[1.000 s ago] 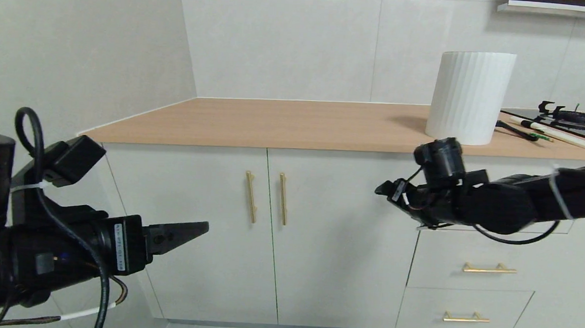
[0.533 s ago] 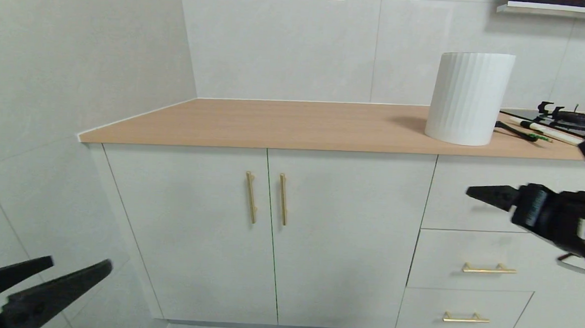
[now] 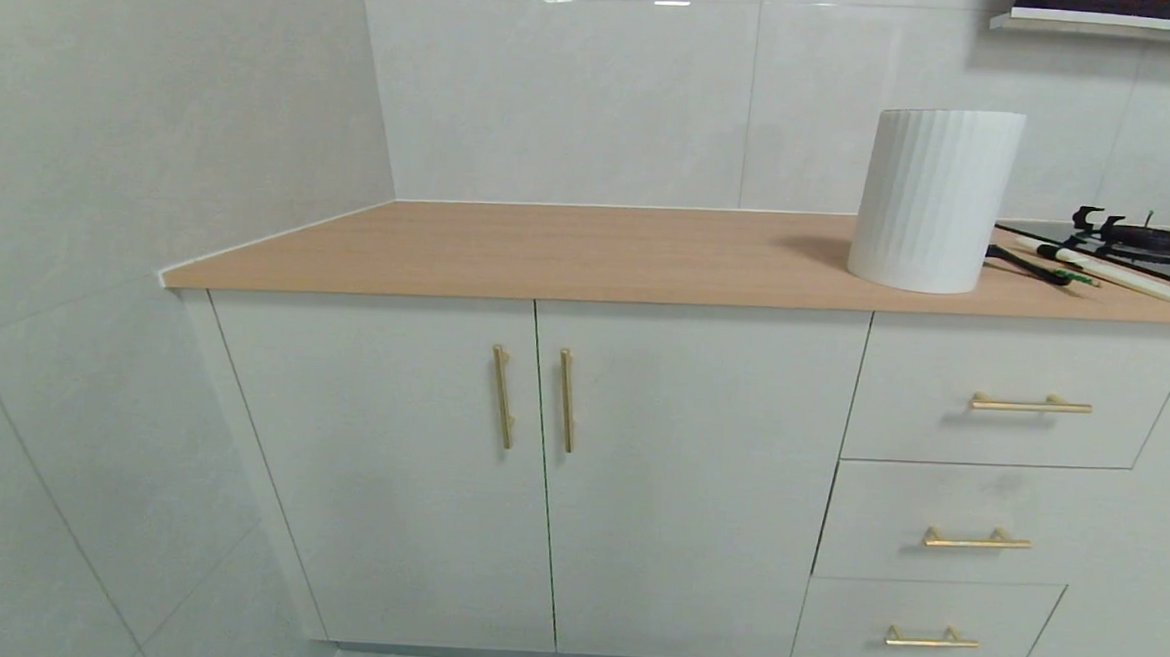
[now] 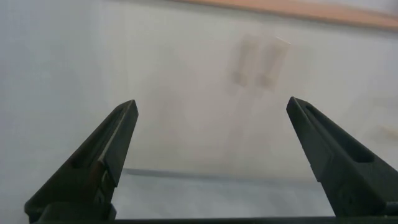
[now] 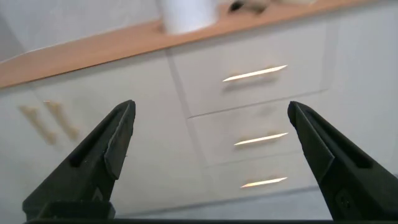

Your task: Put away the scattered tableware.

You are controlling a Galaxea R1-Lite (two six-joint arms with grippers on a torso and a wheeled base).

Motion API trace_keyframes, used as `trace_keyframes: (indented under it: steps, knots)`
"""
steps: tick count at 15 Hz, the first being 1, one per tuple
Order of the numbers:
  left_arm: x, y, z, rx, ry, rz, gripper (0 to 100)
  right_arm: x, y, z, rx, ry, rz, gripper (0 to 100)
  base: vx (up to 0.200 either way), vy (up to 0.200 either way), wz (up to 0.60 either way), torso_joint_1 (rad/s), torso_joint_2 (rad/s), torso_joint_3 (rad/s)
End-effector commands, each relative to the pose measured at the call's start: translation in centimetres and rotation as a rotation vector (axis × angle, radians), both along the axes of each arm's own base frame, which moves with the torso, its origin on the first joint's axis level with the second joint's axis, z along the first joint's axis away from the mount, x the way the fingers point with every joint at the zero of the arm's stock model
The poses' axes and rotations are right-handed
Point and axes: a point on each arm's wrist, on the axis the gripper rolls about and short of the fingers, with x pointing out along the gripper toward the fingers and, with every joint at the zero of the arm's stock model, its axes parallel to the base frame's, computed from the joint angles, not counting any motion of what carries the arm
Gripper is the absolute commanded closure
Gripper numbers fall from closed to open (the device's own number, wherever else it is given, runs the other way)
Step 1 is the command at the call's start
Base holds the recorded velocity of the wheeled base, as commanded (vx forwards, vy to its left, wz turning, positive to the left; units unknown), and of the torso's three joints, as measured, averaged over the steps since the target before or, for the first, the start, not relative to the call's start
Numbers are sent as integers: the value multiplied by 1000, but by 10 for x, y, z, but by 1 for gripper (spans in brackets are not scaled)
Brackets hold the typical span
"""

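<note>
Well beyond your right gripper (image 5: 210, 107), up past the drawer fronts (image 5: 249, 62), the scattered tableware (image 3: 1109, 270) lies on the bench (image 3: 569, 253). It sits just beside the white ribbed holder (image 3: 935, 199), at the edge of the hob (image 3: 1145, 238). Both grippers have their fingers spread wide with nothing between them. Your left gripper (image 4: 210, 104) faces what look like the cupboard doors (image 4: 186, 74). I judge the pieces long, thin, stiff and light, likely smooth enough to roll or slip. Take each near mid-shaft, pinching across its narrow width, so it cannot swing. That tall holder may tip if bumped.
</note>
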Motion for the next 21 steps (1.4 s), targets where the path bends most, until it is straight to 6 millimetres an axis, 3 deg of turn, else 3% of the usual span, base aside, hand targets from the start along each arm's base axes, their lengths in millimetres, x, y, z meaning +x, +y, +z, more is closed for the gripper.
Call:
trace_keyframes:
  steps: [1,3,5,9,10,15,21]
  knots:
    - [-12,-2,-5,15,-69,101,0,-45,-5,-28,-39,-110,-128,0,0,0,0,0,0,0]
    - [-21,-6,-17,83,-103,147,0,-48,0,-31,-46,-118,-235,0,0,0,0,0,0,0]
    - [-11,-6,-37,124,-35,188,0,-49,5,-52,-85,-110,-217,0,0,0,0,0,0,0]
    - [14,-6,-84,160,51,170,0,-19,5,-107,-115,39,-188,0,0,0,0,0,0,0]
    - [16,-7,-83,157,-12,118,0,-11,6,-122,-149,37,-128,0,0,0,0,0,0,0]
    - [18,-11,-89,164,17,-51,0,-8,10,-132,-184,70,40,0,0,0,0,0,0,0]
    - [18,-11,-89,145,11,-55,0,-8,10,-132,-177,66,40,0,0,0,0,0,0,0]
